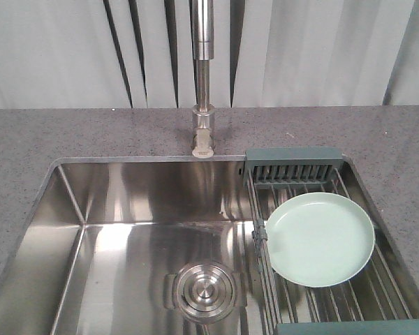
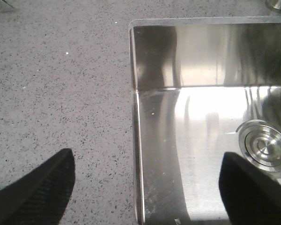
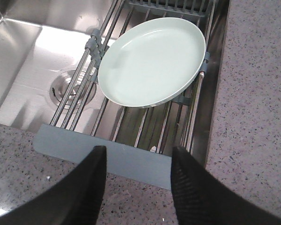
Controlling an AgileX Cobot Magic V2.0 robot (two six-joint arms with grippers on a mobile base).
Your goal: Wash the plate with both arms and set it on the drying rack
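The grey speckled worktop (image 1: 70, 139) is surrounding a steel sink (image 1: 126, 209), which is taking up the near centre and left. A tap (image 1: 203, 77) is standing at the sink's far edge, and a round drain (image 1: 207, 289) is sitting in the basin floor. The drying rack (image 1: 314, 174) is spanning the sink's right end, beside the right edge of the worktop. The plate (image 1: 321, 239) is lying face up on the rack rods, tilted slightly.

The left claw (image 2: 145, 187) is hovering over the sink's left rim, jaws standing wide apart and holding nothing. The right claw (image 3: 136, 183) is hanging above the rack's near frame bar, jaws spread and gripping nothing, clear of the plate.
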